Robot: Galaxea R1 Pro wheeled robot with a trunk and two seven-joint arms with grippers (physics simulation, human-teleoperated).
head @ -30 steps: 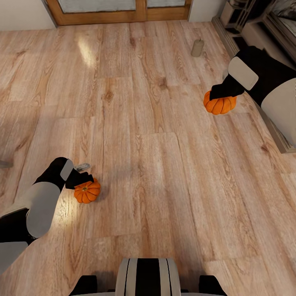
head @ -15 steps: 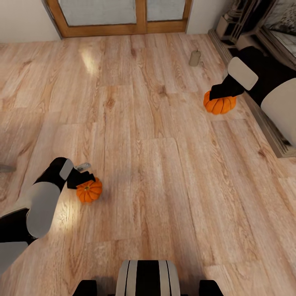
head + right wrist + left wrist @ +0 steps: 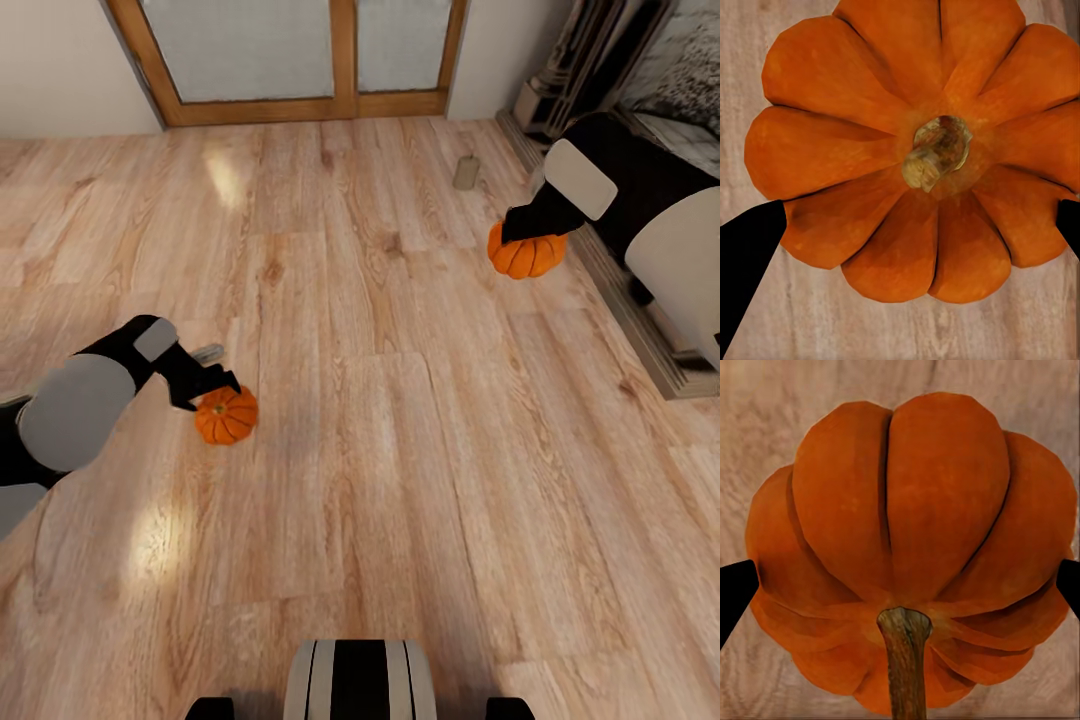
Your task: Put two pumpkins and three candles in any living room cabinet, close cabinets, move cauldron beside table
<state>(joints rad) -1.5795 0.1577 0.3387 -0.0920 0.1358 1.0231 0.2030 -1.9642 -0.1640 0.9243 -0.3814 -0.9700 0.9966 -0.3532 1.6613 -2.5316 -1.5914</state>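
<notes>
A head camera looks down over a pale wooden floor (image 3: 380,420) in a living room. A wood-framed glass door (image 3: 300,55) runs along the far wall at 12 o'clock.

The left arm reaches in from 9 o'clock. Its left hand (image 3: 212,388) is pinched on a small orange pumpkin (image 3: 226,416), which hangs just under the black fingers at about 8 o'clock in the view. In the left wrist view the same pumpkin (image 3: 911,551) sits between two black fingertips (image 3: 735,592), one touching each flank, with its brown stem running down to the bottom edge.

The right arm reaches in from 3 o'clock. Its right hand (image 3: 520,228) is clamped on a second pumpkin (image 3: 525,255), at about 2 o'clock in the view. In the right wrist view this second pumpkin (image 3: 919,150) is seen from above, its pale stub of stem in the middle, and a black fingertip (image 3: 746,262) presses in at each side.

One short grey-beige candle (image 3: 466,172) stands upright on the floor at about 1 o'clock, beyond the right-hand pumpkin and well apart from it. A beige fireplace surround (image 3: 560,90) and its raised base fill the upper right corner, just beside the right arm.

The robot's own trunk (image 3: 360,680) shows at 6 o'clock.
</notes>
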